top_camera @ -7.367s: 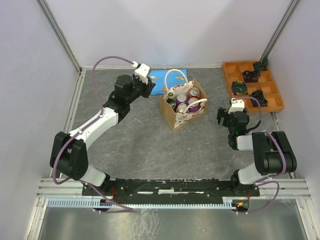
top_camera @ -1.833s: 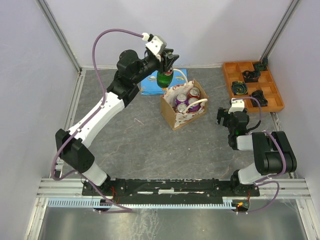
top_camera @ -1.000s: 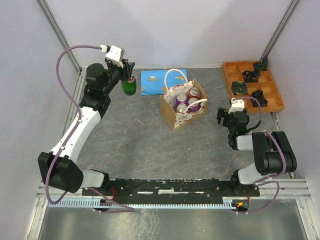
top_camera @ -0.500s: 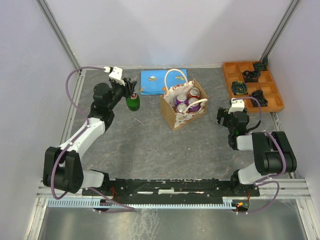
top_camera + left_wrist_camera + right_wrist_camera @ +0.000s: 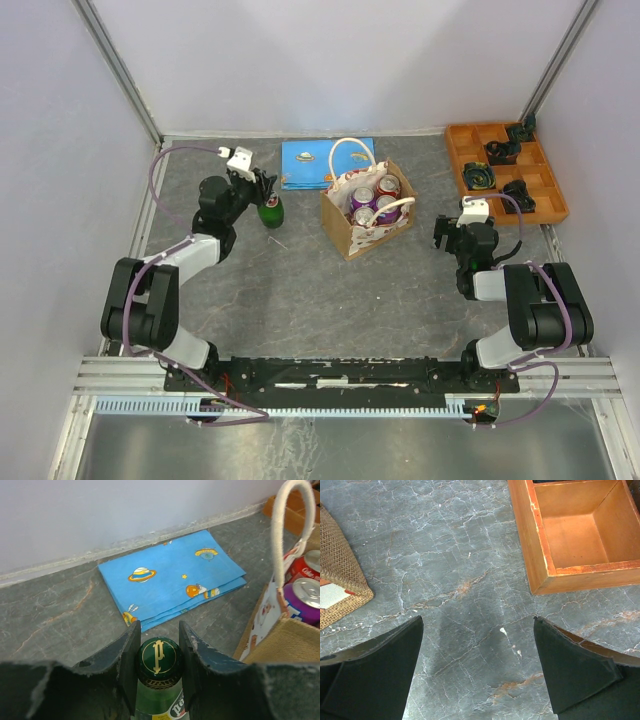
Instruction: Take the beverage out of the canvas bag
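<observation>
A green glass bottle (image 5: 270, 211) with a dark green cap (image 5: 159, 660) stands upright on the grey table, left of the canvas bag (image 5: 366, 212). My left gripper (image 5: 262, 190) is shut on the bottle's neck, one finger on each side of the cap. The tan bag with white rope handles (image 5: 291, 532) holds several purple and red cans (image 5: 375, 198); in the left wrist view its edge (image 5: 285, 640) is at the right. My right gripper (image 5: 477, 625) hangs open over bare table, to the right of the bag.
A flat blue cloth (image 5: 312, 161) lies against the back wall behind the bottle and bag. An orange compartment tray (image 5: 505, 170) with dark parts sits at the back right; its corner (image 5: 540, 545) lies just ahead of the right gripper.
The left arm has taken the bottle out of the bag and brought it down toward the cloth's front edge, lowering it until it stands on the table. The right arm has not moved.
</observation>
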### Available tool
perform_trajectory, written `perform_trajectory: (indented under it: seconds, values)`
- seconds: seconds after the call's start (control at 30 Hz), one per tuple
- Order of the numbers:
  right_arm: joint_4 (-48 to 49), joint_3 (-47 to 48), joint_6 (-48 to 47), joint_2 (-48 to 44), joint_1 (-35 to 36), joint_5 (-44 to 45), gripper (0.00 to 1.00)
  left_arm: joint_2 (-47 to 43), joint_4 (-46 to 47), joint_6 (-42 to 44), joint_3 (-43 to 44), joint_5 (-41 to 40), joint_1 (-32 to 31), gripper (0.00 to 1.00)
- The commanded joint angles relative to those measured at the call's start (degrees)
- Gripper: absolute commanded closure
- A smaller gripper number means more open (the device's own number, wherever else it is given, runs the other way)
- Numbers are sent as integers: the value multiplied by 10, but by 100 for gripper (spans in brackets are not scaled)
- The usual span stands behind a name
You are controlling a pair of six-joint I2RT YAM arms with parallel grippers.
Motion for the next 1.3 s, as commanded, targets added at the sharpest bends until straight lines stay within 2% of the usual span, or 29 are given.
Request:
perform_trajectory:
  seconds: [0.0, 0.37, 0.57, 0.63, 0.73, 0.8, 0.93, 1.1, 1.27]
  values:
    - [24, 14, -3, -2, -1, -4, 1, -1, 173, -4, 5, 3, 14, 97]
    - [24, 13, -3, -2, -2, -4, 1, 15, 202, -16, -16, 2, 35, 95]
    - [24, 13, -3, -2, -1, -4, 1, 6, 196, -8, -39, 4, 35, 87]
    - [24, 13, -3, -2, -1, -4, 1, 2, 192, -5, -49, 5, 35, 78]
    - [24, 13, -3, -2, -2, -4, 1, -3, 189, -4, -63, 9, 35, 46]
    - [24, 13, -3, -2, -2, -4, 1, -6, 184, -5, -69, 8, 35, 30]
    - [24, 13, -3, -2, -2, -4, 1, -12, 176, -6, -68, 7, 35, 6]
    - [24, 13, -3, -2, -1, -4, 1, -33, 135, -7, -37, 14, 35, 2]
    - [24, 13, -3, -2, -2, -5, 1, -63, 35, 8, 31, 52, 32, 2]
